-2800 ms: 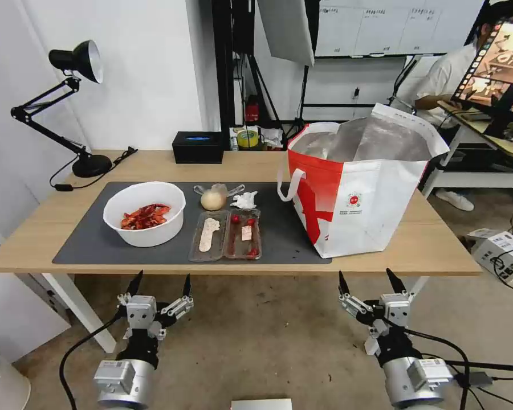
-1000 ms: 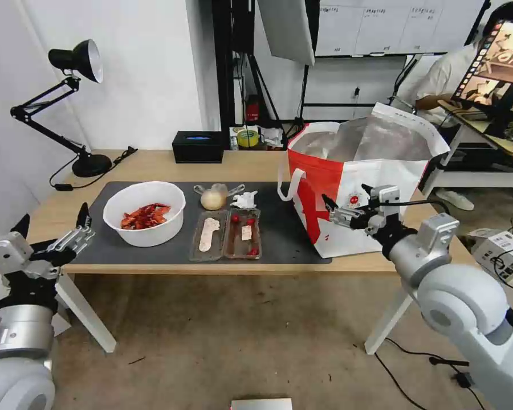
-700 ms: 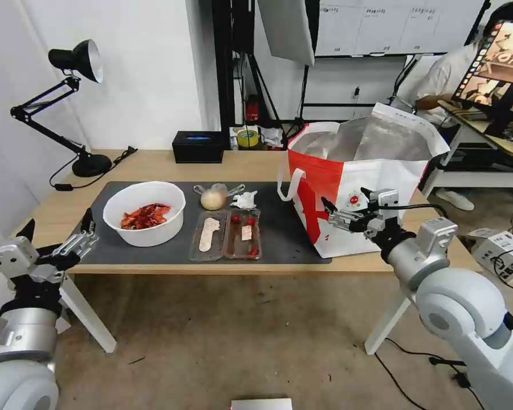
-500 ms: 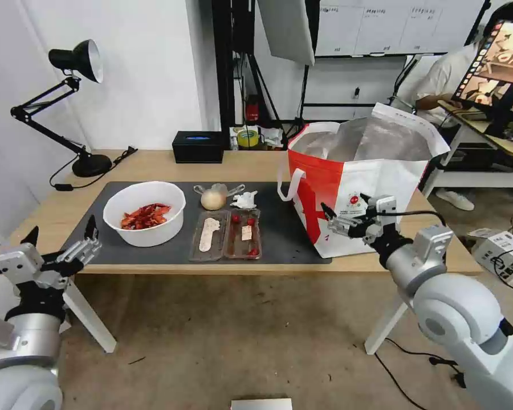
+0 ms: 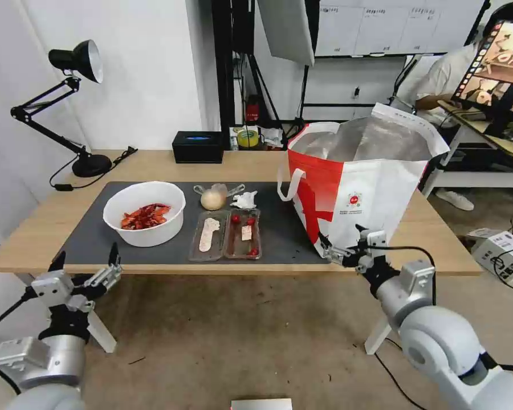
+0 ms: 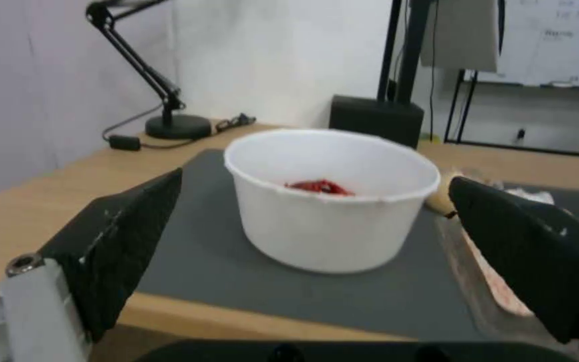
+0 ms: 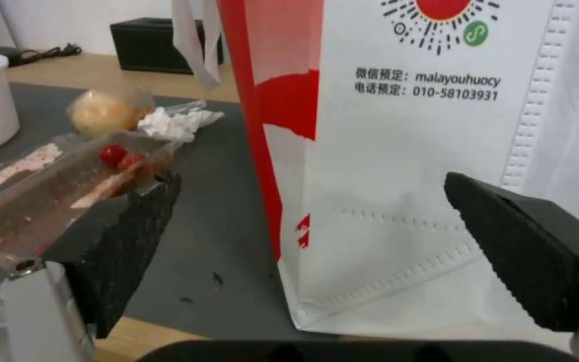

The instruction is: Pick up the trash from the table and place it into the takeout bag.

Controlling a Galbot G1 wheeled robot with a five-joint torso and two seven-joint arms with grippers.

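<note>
The trash lies on the dark mat [image 5: 91,242] of the table [image 5: 34,230]: a white bowl [image 5: 144,228] of red shells, a clear two-part tray [image 5: 226,234], a crumpled tissue [image 5: 244,200] and a clear bag with a yellowish lump [image 5: 213,198]. The takeout bag [image 5: 370,188] stands open at the table's right end. My left gripper [image 5: 85,256] hangs open just off the front-left edge, facing the bowl [image 6: 329,226]. My right gripper [image 5: 341,234] is open in front of the takeout bag's [image 7: 423,151] lower front corner, with the tray [image 7: 55,176] beside it.
A black desk lamp [image 5: 88,165] stands at the table's back left, its cable trailing on the wood. A black tissue box [image 5: 198,147] sits at the back edge. A cluttered desk with a monitor [image 5: 496,62] is behind the bag to the right.
Over the last second both open grippers have drawn back: the left from beside the mat's left end to the front edge, the right away from the bag.
</note>
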